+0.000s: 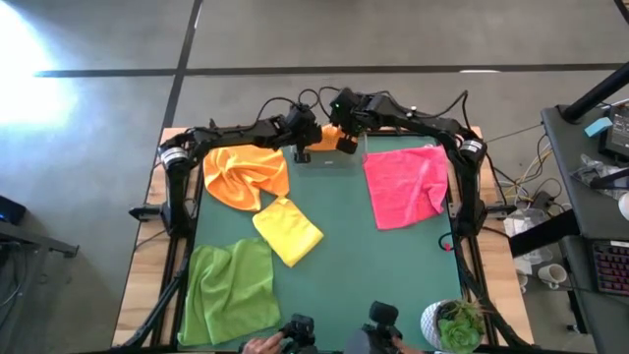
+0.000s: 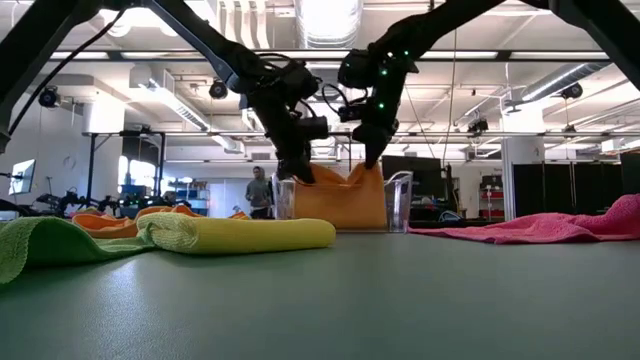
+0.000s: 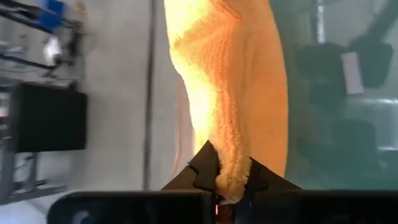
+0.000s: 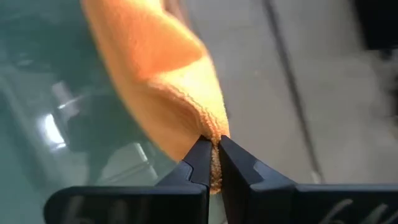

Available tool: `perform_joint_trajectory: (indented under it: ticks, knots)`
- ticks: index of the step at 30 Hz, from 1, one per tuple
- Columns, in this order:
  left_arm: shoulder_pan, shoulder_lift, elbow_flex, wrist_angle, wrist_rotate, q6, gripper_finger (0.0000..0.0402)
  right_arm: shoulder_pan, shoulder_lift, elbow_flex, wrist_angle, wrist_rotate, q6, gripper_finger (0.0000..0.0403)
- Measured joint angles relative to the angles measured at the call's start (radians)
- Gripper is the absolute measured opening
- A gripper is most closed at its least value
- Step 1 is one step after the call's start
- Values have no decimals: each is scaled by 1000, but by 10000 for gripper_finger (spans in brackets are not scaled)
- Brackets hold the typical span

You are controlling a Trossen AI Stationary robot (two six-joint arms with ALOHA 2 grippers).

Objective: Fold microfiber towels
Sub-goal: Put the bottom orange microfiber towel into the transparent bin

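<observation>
Both grippers pinched one nubby orange towel (image 2: 342, 200) at its top corners, the left gripper (image 2: 300, 172) and right gripper (image 2: 372, 158) holding it stretched over the clear plastic bin (image 2: 398, 202) at the table's twelve o'clock edge. On the green mat (image 1: 344, 261) a second orange towel (image 1: 246, 175) lay crumpled at ten o'clock, a yellow towel (image 1: 288, 229) folded near centre, a lime green towel (image 1: 231, 290) rumpled at seven, and a hot pink towel (image 1: 405, 184) spread at two.
</observation>
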Motion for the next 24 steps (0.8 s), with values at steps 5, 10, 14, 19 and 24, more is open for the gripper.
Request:
perform_joint_trajectory:
  ticks: [5,10,14,19,24]
  knots:
    - [-11,0,2,-84,52,-34,0,1,0,-33,-47,-140,43,11]
    - [-12,-3,17,-94,68,-73,0,0,0,-57,-75,-200,67,11]
    - [-11,-8,31,-104,82,-79,0,0,0,-60,-79,-244,78,11]
    - [-18,-18,35,-111,85,-80,27,1,0,-55,-99,-270,79,11]
    - [-33,-42,35,-137,85,-81,80,1,0,-55,-107,-280,74,11]
